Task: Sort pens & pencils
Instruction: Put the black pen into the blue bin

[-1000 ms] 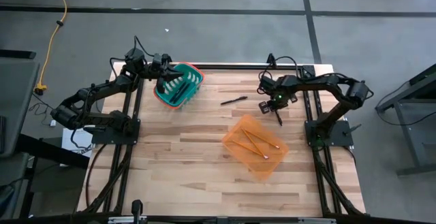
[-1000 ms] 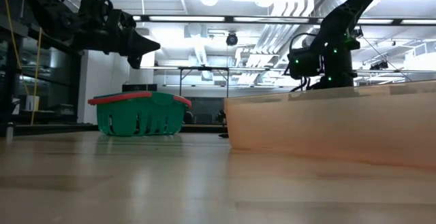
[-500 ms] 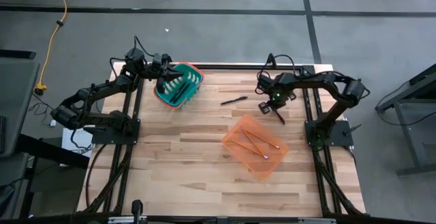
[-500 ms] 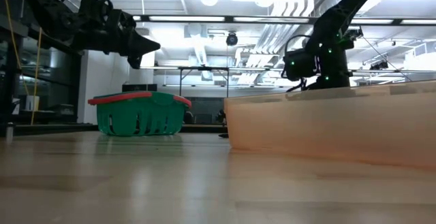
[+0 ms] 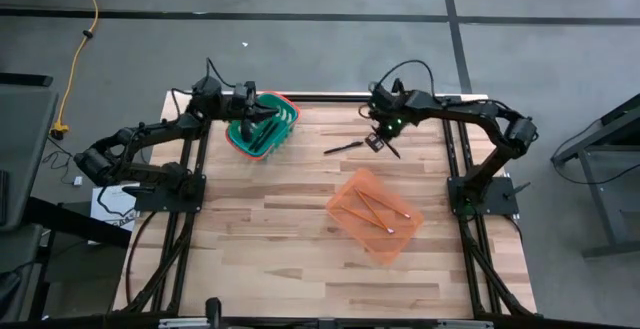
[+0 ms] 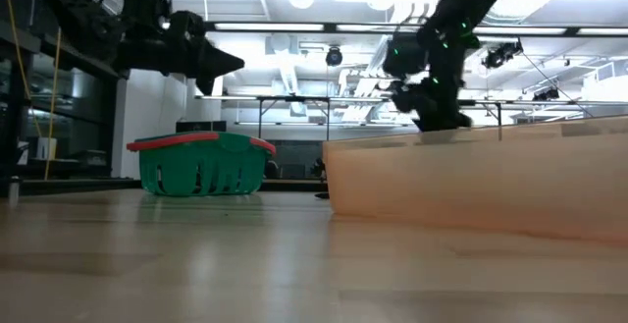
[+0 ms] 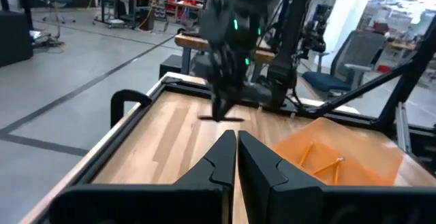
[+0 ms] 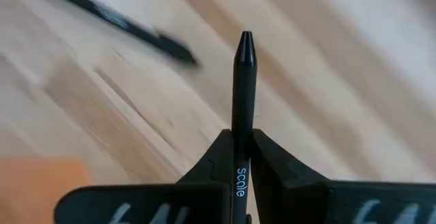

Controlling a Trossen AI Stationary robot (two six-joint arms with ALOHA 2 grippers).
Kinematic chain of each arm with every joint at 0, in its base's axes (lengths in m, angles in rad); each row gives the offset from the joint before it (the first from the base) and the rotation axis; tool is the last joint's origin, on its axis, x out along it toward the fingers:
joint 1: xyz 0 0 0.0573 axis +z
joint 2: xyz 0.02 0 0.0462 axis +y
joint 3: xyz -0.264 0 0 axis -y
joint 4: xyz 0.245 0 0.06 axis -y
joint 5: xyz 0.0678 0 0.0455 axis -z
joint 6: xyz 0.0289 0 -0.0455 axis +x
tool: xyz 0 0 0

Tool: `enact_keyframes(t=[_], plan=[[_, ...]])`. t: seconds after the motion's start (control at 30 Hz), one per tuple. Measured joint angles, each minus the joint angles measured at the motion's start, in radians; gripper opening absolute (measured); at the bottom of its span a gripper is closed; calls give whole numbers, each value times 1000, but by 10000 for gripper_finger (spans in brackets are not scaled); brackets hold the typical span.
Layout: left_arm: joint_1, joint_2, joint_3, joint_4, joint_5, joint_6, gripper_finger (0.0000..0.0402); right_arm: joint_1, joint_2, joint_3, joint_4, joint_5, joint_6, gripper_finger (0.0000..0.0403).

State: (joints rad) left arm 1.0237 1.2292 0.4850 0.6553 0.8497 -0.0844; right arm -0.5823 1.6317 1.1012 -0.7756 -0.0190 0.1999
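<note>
Wooden surface [image 5: 300, 239] seen from above, with both arms reaching in from its far corners. The right tool [image 5: 381, 145] hangs above the far part of the surface, right of centre; its fingers are closed tight on a black pen [image 8: 243, 98], whose tip projects forward beyond the fingertips in the right wrist view. A second black pen [image 5: 343, 148] lies flat on the surface just beside the right tool, on its left, near the far edge. The left tool [image 5: 262, 121] is poised over the green basket [image 5: 288, 116] at the far left corner, fingers pressed together with nothing visible between them. The green basket has a red rim and holds several dark pens [image 5: 257, 135]. An orange basket [image 5: 350, 191] sits right of centre, turned at an angle to the surface edges, and contains three orange-yellow pencils [image 5: 372, 210] lying in a zigzag on its floor. In the low view the orange basket's wall fills the right foreground, the green basket stands behind on the left, and both arms show above them.
</note>
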Motion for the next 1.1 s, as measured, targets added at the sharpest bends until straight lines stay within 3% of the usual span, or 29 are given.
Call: enact_keyframes(t=[0.13,0.27,0.47,0.67,0.83,1.1], plan=[[-88,0,0,1,-116,6,5,0,-1,78,81,-28,-104,9],[-146,0,0,1,-152,9,21,0,-2,118,230,-108,-185,9],[-197,0,0,-7,-192,1,98,0,-2,112,486,-258,-235,9],[-250,0,0,-22,-283,-22,163,21,-2,111,635,-278,-253,9],[-296,0,1,-46,-410,-43,167,62,0,111,754,-280,-253,9],[-305,24,32,-45,-425,-81,144,102,0,111,924,-335,-234,9]])
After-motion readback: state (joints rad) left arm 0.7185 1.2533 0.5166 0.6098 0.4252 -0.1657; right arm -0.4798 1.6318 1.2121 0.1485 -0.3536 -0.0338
